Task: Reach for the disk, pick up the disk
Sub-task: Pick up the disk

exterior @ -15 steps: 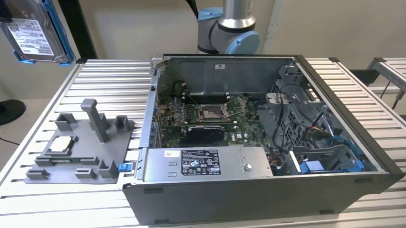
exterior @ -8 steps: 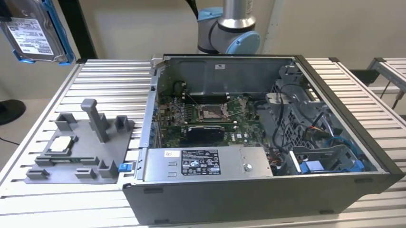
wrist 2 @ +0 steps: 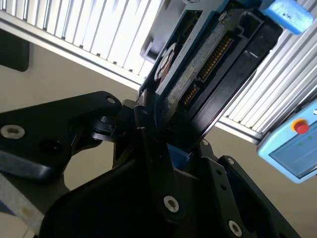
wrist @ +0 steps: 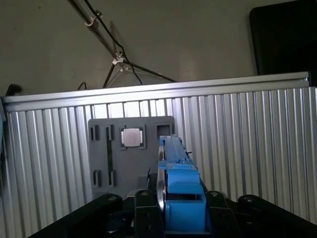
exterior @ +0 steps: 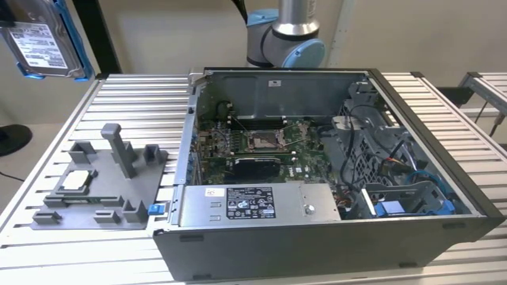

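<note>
The open computer case holds its circuit board; the grey tray holds a small chip. My end effector is clamped on the silver, blue-edged disk

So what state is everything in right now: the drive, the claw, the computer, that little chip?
disk: held in the air, off the table, clamped edge-on in the gripper.
gripper: shut on the disk.
computer case: open, insides exposed.
chip: lying flat in the grey holder.
</note>
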